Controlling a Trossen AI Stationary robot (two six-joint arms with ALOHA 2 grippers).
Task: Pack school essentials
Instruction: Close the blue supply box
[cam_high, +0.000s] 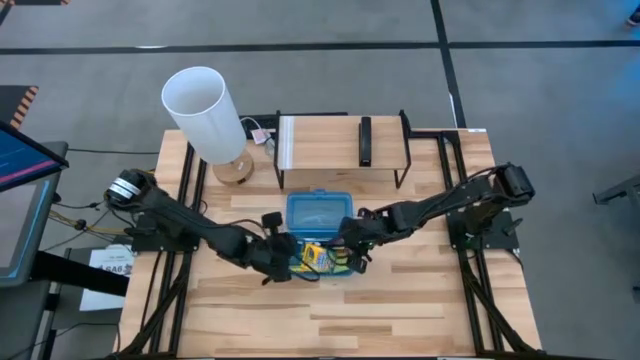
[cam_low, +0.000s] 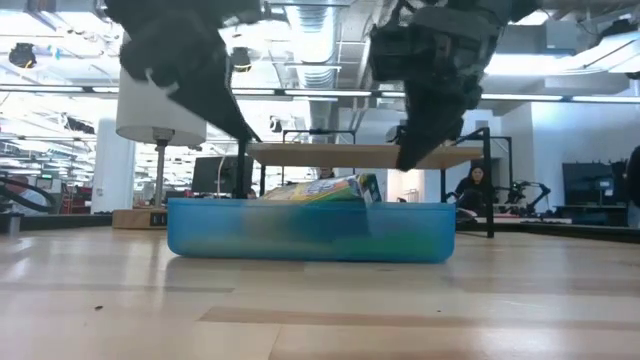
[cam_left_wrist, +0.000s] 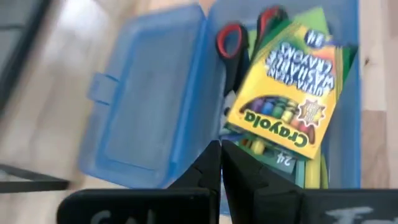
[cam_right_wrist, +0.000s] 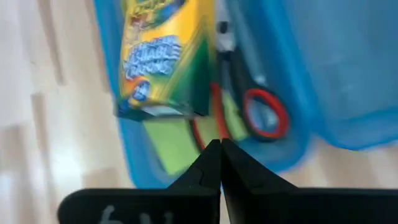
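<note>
While both arms are hanging over the middle of the table, this is how it is looking from where I stand:

Case: the blue plastic case (cam_high: 320, 212) is lying open on the wooden table (cam_high: 400, 300), lid (cam_left_wrist: 149, 106) flat beside the tray.
Crayon box: the green-yellow crayon box (cam_left_wrist: 289, 93) is sitting tilted inside the tray, one end poking above the rim in the low view.
Scissors: the red-handled scissors (cam_right_wrist: 264, 112) are lying in the tray beside and partly under the crayon box.
Sticky notes: the green sticky-note pad (cam_right_wrist: 171, 143) is resting on the tray floor under the crayon box.
Left gripper: the left gripper (cam_left_wrist: 221, 155) is hovering just above the tray, fingers pressed together, pinching nothing.
Right gripper: the right gripper (cam_right_wrist: 220, 155) is hovering over the tray's other end, fingers pressed together, carrying nothing.
Background: a white lamp (cam_high: 208, 115) and a small shelf (cam_high: 340, 140) are standing at the table's far edge.
</note>
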